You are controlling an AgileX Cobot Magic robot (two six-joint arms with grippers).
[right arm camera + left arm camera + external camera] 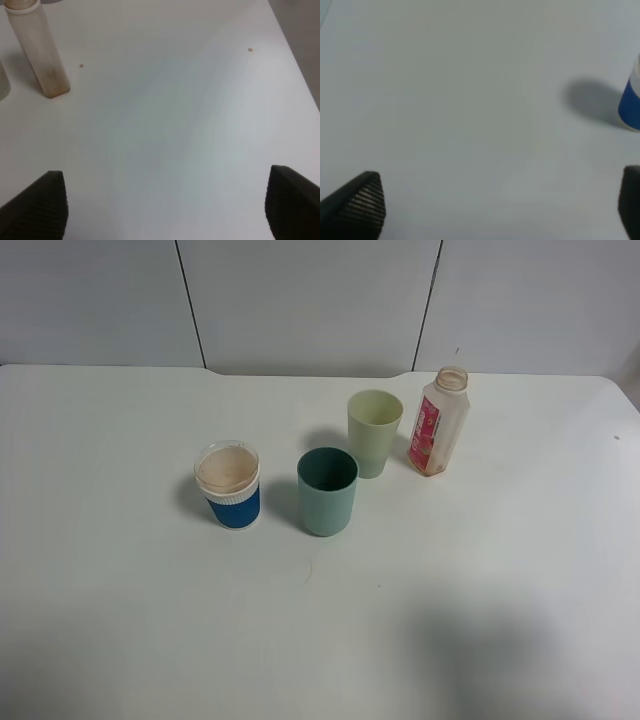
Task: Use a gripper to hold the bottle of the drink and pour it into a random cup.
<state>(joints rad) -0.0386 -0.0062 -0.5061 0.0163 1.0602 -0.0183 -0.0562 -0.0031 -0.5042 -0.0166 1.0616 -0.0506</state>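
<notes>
Well beyond the right gripper's [165, 205] spread, empty fingers stands the small translucent plastic bottle [39, 50] with red-pink label, capless, probably light and slippery; grasping mid-body seems safest.

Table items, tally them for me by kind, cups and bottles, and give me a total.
Cups: 3, a pale yellow-green tapered plastic cup, a teal-green plastic cup, and a blue-and-white cup.
Bottles: 1, a translucent plastic bottle with a red-pink label, uncapped.
Total: 4
</notes>
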